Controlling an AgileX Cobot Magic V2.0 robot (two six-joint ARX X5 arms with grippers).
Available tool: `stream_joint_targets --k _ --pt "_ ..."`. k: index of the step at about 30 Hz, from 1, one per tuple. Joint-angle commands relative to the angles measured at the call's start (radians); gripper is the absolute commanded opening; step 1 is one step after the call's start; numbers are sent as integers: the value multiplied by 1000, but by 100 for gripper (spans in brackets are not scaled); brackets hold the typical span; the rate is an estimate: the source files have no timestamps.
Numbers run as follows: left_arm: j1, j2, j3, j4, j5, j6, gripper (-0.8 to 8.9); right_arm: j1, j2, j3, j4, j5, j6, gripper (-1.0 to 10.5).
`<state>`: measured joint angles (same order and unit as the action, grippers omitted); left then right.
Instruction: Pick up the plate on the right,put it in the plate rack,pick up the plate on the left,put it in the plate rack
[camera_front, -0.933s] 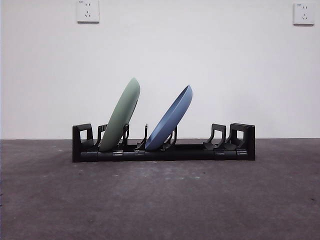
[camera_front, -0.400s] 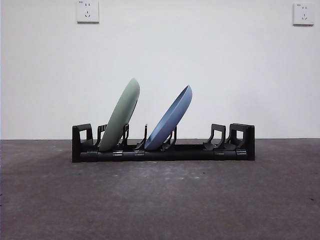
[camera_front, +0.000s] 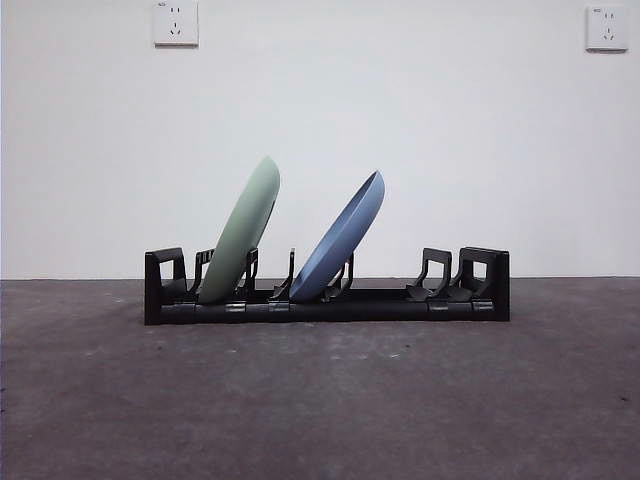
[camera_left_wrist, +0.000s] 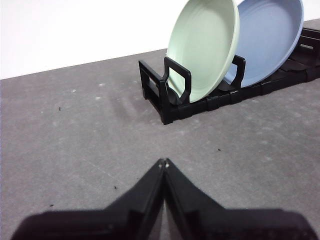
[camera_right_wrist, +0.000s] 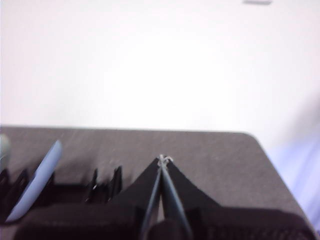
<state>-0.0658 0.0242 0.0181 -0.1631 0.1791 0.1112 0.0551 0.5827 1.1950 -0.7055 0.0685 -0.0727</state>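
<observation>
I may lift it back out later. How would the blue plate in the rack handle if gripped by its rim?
The blue plate looks stiff, thin and probably light. Its smooth matte rim could slip in a hand. Leaning between prongs of the plate rack, it might tip or snag if nudged sideways.

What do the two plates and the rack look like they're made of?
Green plate and blue plate: likely matte plastic or melamine, with flat even colour and no glaze shine. Plate rack: black moulded plastic by its blocky ends and slight sheen.

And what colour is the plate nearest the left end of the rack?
Pale green plate; the left wrist view shows it best, in the rack.
</observation>
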Motion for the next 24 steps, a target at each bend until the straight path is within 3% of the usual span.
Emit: stream_joint_targets --k 1,12,24 --pt "4 -2 -11 7 5 -6 -4 -22 -102 -166 85 -2 -5 2" --pt "4 -1 -11 7 4 -6 -4 -30 -407 -740 344 -1 47 2" --pt "4 8 -11 7 4 -6 -4 -29 -573 -1029 422 -18 92 2"
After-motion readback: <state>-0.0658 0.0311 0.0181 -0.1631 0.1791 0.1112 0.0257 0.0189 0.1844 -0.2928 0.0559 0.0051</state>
